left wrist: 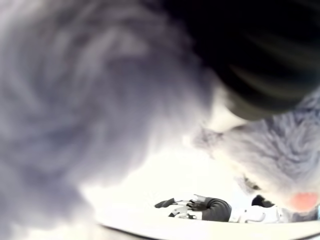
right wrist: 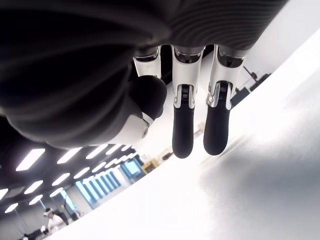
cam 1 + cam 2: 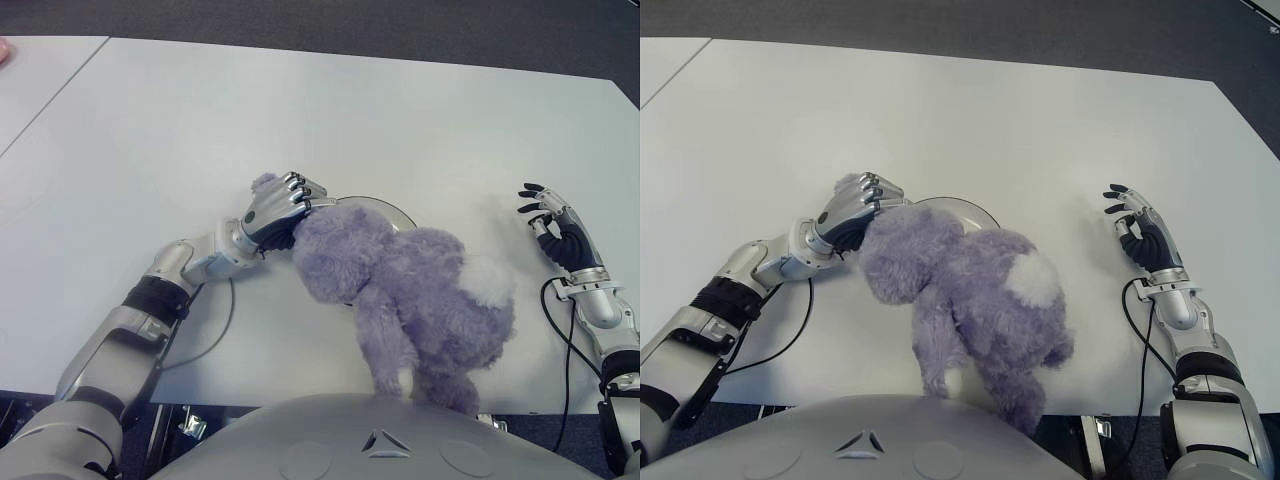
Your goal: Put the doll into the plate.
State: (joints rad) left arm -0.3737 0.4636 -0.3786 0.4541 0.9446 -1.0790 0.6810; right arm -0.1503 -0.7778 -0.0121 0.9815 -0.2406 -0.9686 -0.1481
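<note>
One doll [image 3: 410, 295], one plate [image 3: 385, 207], two hands, one table [image 3: 300, 120].

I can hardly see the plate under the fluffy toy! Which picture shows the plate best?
The right eye view: the round white plate's rim curves out behind the fluffy purple doll, which the left hand grips. The left eye view shows a similar arc, slightly less. The left wrist view shows mostly fur; the right wrist view shows no plate.
</note>
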